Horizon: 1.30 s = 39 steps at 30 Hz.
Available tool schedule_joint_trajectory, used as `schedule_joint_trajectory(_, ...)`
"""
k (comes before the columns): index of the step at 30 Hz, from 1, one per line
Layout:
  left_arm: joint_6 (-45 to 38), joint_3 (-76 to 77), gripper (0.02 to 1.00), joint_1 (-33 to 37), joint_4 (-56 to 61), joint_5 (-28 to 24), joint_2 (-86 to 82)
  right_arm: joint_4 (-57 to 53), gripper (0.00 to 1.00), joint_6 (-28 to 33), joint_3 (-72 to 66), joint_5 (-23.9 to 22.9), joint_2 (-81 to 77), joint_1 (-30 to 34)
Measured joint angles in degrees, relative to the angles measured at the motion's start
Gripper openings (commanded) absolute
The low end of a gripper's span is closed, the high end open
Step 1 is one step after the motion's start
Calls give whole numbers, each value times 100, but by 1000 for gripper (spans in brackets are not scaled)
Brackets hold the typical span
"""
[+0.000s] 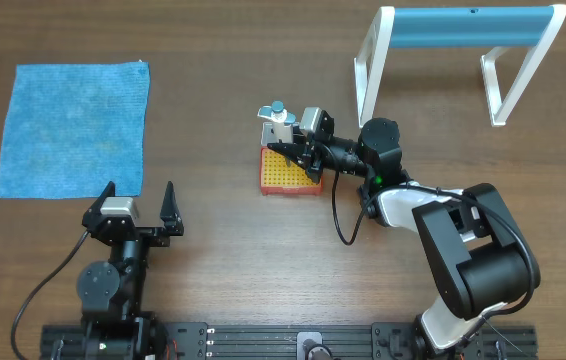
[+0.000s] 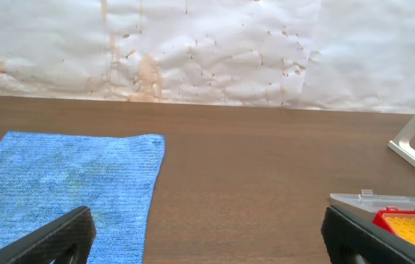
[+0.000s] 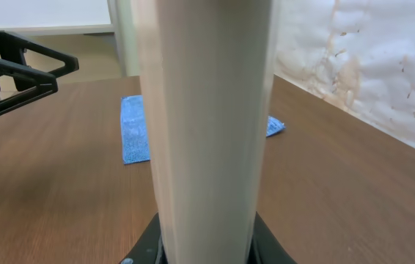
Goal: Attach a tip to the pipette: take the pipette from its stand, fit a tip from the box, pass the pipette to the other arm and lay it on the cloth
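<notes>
The pipette [image 3: 207, 125] barrel stands close before the right wrist camera. The blue cloth [image 1: 73, 130] lies bare towards the desk's far-left corner. Nearer the front edge, the left gripper [image 1: 140, 192] rests empty, fingers spread wide. Mid-desk, the right gripper [image 1: 295, 140] has its fingers clamped on the pipette above the tip box [image 1: 288, 176]. Step judged: fitting a tip. The next move calls for a straight, aligned press down.

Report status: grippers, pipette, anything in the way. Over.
Left gripper open, near cloth. Right gripper shut on pipette, upright at tip box. Nothing seen blocking path to cloth.
</notes>
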<state>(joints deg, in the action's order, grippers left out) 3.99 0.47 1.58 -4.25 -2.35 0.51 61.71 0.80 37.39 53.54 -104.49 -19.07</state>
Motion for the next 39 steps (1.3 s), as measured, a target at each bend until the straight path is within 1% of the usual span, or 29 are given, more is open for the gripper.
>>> schedule_joint_trajectory(11, 0, 0, 998, -2, 0, 0, 0, 131, 73, 0, -7, -4, 46, 0)
schedule_joint_trajectory(16, 0, 0, 998, 0, 0, 0, 0, 103, 80, -138, -7, -4, 721, 0)
schedule_joint_trajectory(18, 0, 0, 998, -2, 0, 0, 0, -195, 77, -203, -11, -42, 1132, 0)
schedule_joint_trajectory(19, 0, 0, 998, -2, 0, 0, 0, -514, 75, -221, 4, -57, 1379, 0)
schedule_joint_trajectory(23, 0, 0, 998, 0, 0, 0, 0, -2280, 75, -234, 446, -264, 2345, 0)
schedule_joint_trajectory(26, -2, 0, 998, 0, 0, 0, 0, -3158, 77, -216, 1075, -391, 2677, 0)
schedule_joint_trajectory(29, 0, 0, 998, 0, 0, 0, 0, -3220, 75, -214, 1438, -413, 2813, 0)
schedule_joint_trajectory(39, 0, 0, 998, 0, 0, 0, 0, -3261, 75, -267, 1438, -391, 2824, 0)
